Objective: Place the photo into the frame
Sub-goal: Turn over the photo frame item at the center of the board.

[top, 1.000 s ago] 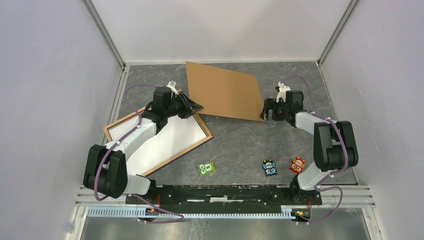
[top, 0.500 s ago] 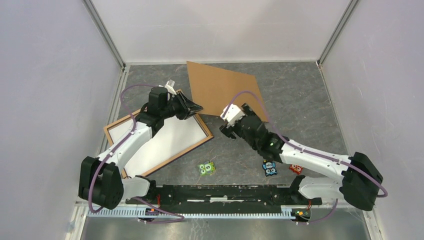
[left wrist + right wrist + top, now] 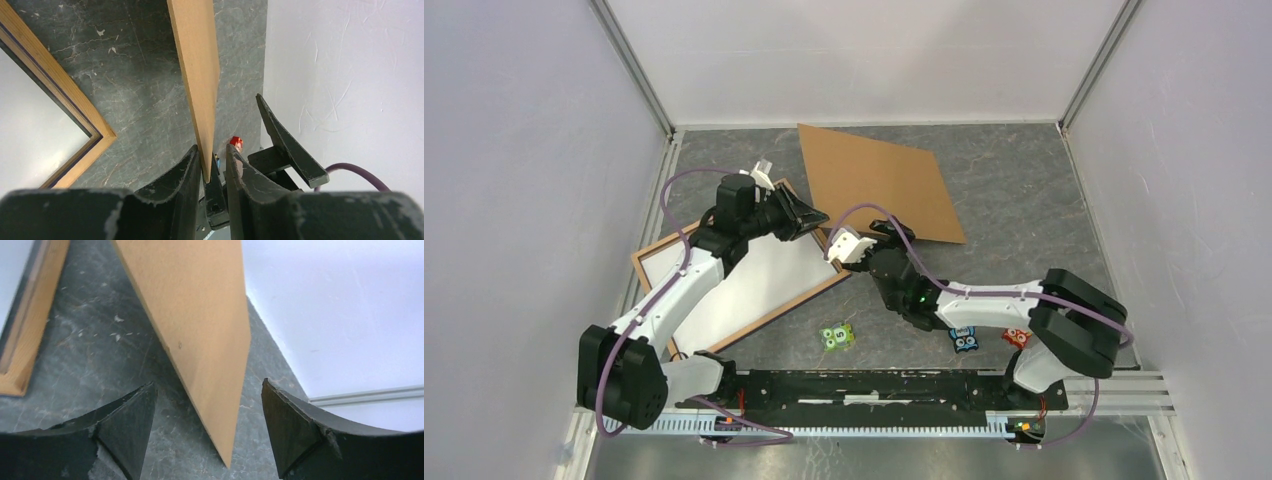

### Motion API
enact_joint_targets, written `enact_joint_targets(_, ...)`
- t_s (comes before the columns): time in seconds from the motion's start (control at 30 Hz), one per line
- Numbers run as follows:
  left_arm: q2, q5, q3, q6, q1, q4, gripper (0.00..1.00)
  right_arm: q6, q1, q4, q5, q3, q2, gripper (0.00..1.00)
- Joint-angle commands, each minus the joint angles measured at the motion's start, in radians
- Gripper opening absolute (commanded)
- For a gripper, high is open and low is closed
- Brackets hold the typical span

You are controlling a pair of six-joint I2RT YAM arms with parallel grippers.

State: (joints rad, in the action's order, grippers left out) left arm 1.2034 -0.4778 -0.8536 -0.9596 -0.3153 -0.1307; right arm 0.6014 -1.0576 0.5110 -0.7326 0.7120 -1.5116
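The frame [image 3: 779, 311] lies flat at the left, light wood back up; its rail also shows in both wrist views [image 3: 60, 95] [image 3: 30, 340]. Inside its rails lies the photo [image 3: 784, 265], only its plain white back showing. A brown cardboard backing board [image 3: 879, 180] lies behind it. My left gripper [image 3: 816, 220] stands narrowly open at the frame's far corner. The board's raised near-left corner [image 3: 197, 75] sits between its jaws against one finger, with a gap to the other [image 3: 213, 146]. My right gripper [image 3: 836, 240] faces it, wide open [image 3: 208, 383], and the board's corner [image 3: 200, 315] points down between its fingers without touching.
Three small toy figures lie near the front: green [image 3: 837, 337], blue [image 3: 963, 336], red [image 3: 1018, 331]. White walls enclose the table on three sides. The arms' base rail [image 3: 874, 385] runs along the near edge.
My right arm swung from the board's right corner across to its near-left corner, now facing the left gripper. The left gripper shifted only slightly.
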Motion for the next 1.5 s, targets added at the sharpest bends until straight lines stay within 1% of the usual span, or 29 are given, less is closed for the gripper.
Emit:
enact_joint_targets(0.0, -0.020, -0.047, -0.065, 0.039, 0.001, 0.041, 0.31, 0.159, -0.007, 0.320, -0.147, 0.026, -0.080, 0.79)
enact_joint_targets(0.1, -0.017, -0.055, -0.076, 0.039, 0.001, 0.042, 0.31, 0.224, -0.005, 0.375, -0.162, 0.062, -0.137, 0.72)
enact_joint_targets(0.2, -0.020, -0.066, -0.079, 0.032, 0.001, 0.055, 0.31, 0.237, -0.005, 0.365, -0.152, 0.106, -0.183, 0.62)
enact_joint_targets(0.23, -0.021, -0.069, -0.081, 0.032, 0.002, 0.056, 0.31, 0.231, -0.005, 0.350, -0.147, 0.123, -0.193, 0.56)
enact_joint_targets(0.3, -0.032, -0.073, -0.087, 0.046, 0.001, 0.045, 0.31, 0.215, -0.005, 0.330, -0.147, 0.140, -0.196, 0.41)
enact_joint_targets(0.43, -0.060, -0.058, -0.108, 0.107, 0.002, -0.021, 0.31, 0.187, -0.005, 0.317, -0.144, 0.138, -0.170, 0.18)
enact_joint_targets(0.47, -0.071, -0.055, -0.113, 0.121, 0.003, -0.037, 0.34, 0.182, -0.005, 0.318, -0.146, 0.136, -0.163, 0.13)
enact_joint_targets(0.53, -0.088, -0.049, -0.153, 0.176, 0.007, -0.095, 0.47, 0.174, -0.005, 0.321, -0.160, 0.133, -0.152, 0.08)
enact_joint_targets(0.6, -0.103, -0.003, -0.271, 0.306, 0.023, -0.253, 0.52, 0.167, -0.006, 0.303, -0.168, 0.136, -0.136, 0.01)
enact_joint_targets(0.67, -0.138, 0.092, -0.391, 0.428, 0.025, -0.365, 0.59, 0.158, -0.005, 0.291, -0.171, 0.131, -0.113, 0.00)
enact_joint_targets(0.7, -0.158, 0.129, -0.442, 0.466, 0.026, -0.402, 0.63, 0.159, -0.005, 0.302, -0.173, 0.124, -0.098, 0.00)
enact_joint_targets(0.8, -0.214, 0.220, -0.543, 0.539, 0.026, -0.451, 0.79, 0.142, 0.009, 0.316, -0.203, 0.115, -0.054, 0.00)
enact_joint_targets(0.87, -0.242, 0.272, -0.566, 0.546, 0.025, -0.451, 0.84, 0.085, 0.024, 0.272, -0.205, 0.124, -0.015, 0.00)
enact_joint_targets(0.93, -0.273, 0.298, -0.546, 0.529, 0.026, -0.413, 0.86, 0.016, 0.040, 0.211, -0.203, 0.145, 0.036, 0.00)
enact_joint_targets(0.97, -0.288, 0.303, -0.528, 0.519, 0.026, -0.378, 0.87, -0.026, 0.047, 0.177, -0.203, 0.159, 0.067, 0.00)
enact_joint_targets(1.03, -0.293, 0.287, -0.522, 0.516, 0.025, -0.338, 0.93, -0.094, 0.050, 0.091, -0.195, 0.195, 0.132, 0.00)
enact_joint_targets(1.13, -0.262, 0.282, -0.596, 0.555, 0.025, -0.381, 0.97, -0.205, 0.050, 0.008, -0.157, 0.236, 0.242, 0.00)
enact_joint_targets(1.2, -0.265, 0.297, -0.601, 0.573, 0.026, -0.380, 0.97, -0.265, 0.056, -0.030, -0.118, 0.260, 0.304, 0.00)
enact_joint_targets(1.27, -0.282, 0.321, -0.576, 0.582, 0.025, -0.362, 0.97, -0.345, 0.080, -0.118, -0.044, 0.318, 0.341, 0.00)
enact_joint_targets(1.33, -0.302, 0.344, -0.539, 0.587, 0.025, -0.333, 0.98, -0.455, 0.130, -0.189, 0.039, 0.371, 0.352, 0.00)
enact_joint_targets(1.47, -0.326, 0.370, -0.467, 0.602, 0.021, -0.287, 0.98, -0.729, 0.255, -0.280, 0.193, 0.436, 0.346, 0.00)
